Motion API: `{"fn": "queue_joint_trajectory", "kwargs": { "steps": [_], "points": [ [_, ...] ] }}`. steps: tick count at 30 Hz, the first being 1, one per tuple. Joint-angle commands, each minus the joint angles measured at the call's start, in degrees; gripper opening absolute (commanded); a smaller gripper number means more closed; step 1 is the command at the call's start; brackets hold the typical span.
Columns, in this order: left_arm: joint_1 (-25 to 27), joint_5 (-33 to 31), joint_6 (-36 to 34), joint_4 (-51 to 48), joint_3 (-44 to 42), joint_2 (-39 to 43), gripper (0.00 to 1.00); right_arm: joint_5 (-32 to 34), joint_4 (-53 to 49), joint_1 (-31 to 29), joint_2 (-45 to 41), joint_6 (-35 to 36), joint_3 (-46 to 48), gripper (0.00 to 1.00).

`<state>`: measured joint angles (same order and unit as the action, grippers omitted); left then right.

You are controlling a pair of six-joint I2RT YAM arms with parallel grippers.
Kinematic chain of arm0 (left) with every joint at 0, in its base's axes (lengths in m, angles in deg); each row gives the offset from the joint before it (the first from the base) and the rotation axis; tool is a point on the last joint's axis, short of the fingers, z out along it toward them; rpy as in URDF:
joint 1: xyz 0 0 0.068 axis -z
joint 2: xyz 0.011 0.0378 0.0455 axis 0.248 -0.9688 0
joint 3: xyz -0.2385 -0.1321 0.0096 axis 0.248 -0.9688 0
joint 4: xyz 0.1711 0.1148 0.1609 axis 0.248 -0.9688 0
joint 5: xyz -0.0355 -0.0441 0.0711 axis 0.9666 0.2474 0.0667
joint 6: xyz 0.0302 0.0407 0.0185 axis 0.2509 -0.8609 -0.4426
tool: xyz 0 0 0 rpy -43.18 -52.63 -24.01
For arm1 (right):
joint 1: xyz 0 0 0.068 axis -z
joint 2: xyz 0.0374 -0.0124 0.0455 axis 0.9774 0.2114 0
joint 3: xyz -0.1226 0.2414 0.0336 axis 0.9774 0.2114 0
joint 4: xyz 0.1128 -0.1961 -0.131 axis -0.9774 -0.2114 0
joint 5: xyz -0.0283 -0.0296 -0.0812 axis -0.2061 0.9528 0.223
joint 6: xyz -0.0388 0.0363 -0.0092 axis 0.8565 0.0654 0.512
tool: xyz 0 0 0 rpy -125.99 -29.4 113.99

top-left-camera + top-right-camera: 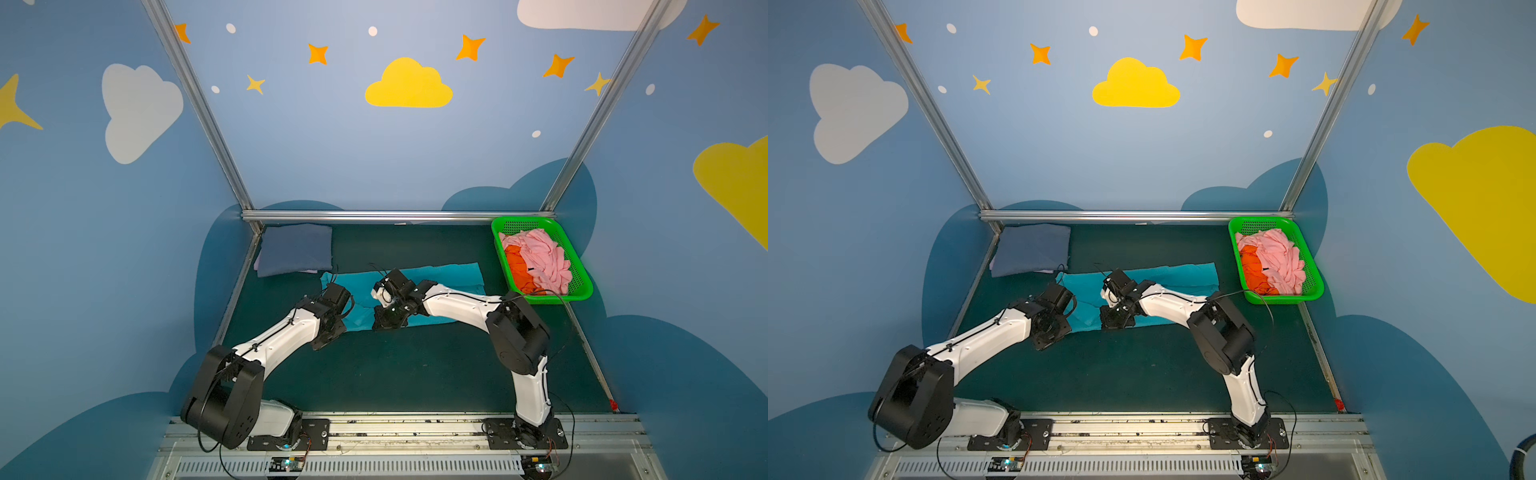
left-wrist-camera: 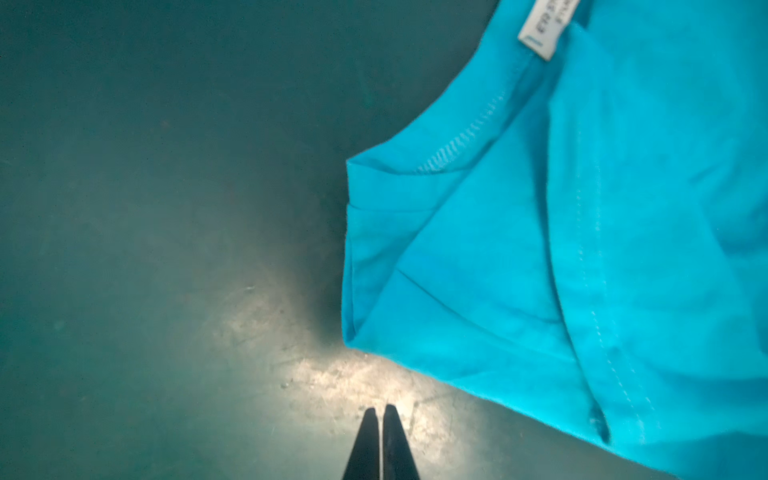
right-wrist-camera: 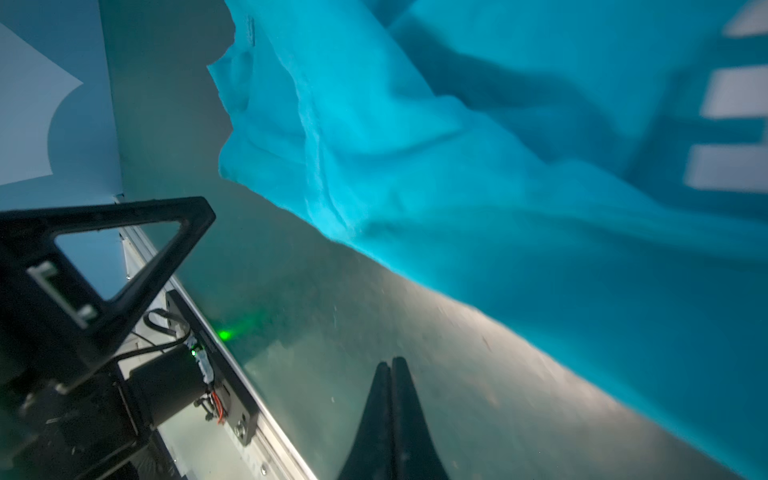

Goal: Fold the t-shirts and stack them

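Note:
A teal t-shirt [image 1: 440, 276] [image 1: 1175, 276] lies on the dark green table as a long strip, its left end loosely creased. The left gripper [image 1: 330, 334] [image 1: 1050, 332] hangs at that end's near corner. In the left wrist view it [image 2: 380, 409] is shut and empty over bare table beside the teal t-shirt [image 2: 561, 249]. The right gripper [image 1: 386, 322] [image 1: 1115, 322] sits at the strip's near edge. In the right wrist view it [image 3: 390, 361] is shut and empty, the teal t-shirt [image 3: 498, 187] rumpled beside it. A folded slate-blue t-shirt [image 1: 295, 249] [image 1: 1032, 249] lies back left.
A green basket [image 1: 582, 291] [image 1: 1316, 289] at the back right holds a crumpled pink t-shirt [image 1: 540, 253] and an orange one [image 1: 517, 268]. Aluminium rails [image 1: 395, 215] and blue walls close in the table on three sides. The arm bases stand on the front rail [image 1: 407, 428].

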<state>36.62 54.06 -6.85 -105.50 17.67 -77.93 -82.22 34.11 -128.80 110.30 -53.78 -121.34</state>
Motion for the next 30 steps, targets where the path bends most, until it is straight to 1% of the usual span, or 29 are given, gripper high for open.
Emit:
{"fn": "queue_joint_trajectory", "kwargs": {
  "steps": [1, 7, 11, 22, 26, 30],
  "points": [
    [-1.6, 0.2, -0.4, 2.8, -0.6, -1.0, 0.09, -1.1, 1.0, 0.2, 2.5, -3.0, -2.1, 0.0],
    [-4.2, 0.9, -1.8, 5.2, -1.3, -4.0, 0.09, -1.2, 2.0, 1.3, 5.4, -4.8, -4.0, 0.0],
    [-5.6, 1.8, -2.4, 7.2, -1.7, -5.7, 0.09, -1.8, 0.7, 1.5, 8.0, -4.9, -7.6, 0.0],
    [-7.3, 2.6, -3.9, 9.2, -1.8, -10.5, 0.08, -3.5, -1.4, 2.0, 14.0, -6.3, -16.5, 0.0],
    [-7.5, 2.7, -4.3, 9.2, -2.2, -10.8, 0.08, -3.1, -1.6, 4.1, 16.1, -8.5, -21.0, 0.0],
    [-7.7, 2.6, -4.6, 8.5, -2.7, -10.1, 0.08, 1.3, -3.5, 9.0, 18.9, -11.9, -27.6, 0.0]
  ]
}}
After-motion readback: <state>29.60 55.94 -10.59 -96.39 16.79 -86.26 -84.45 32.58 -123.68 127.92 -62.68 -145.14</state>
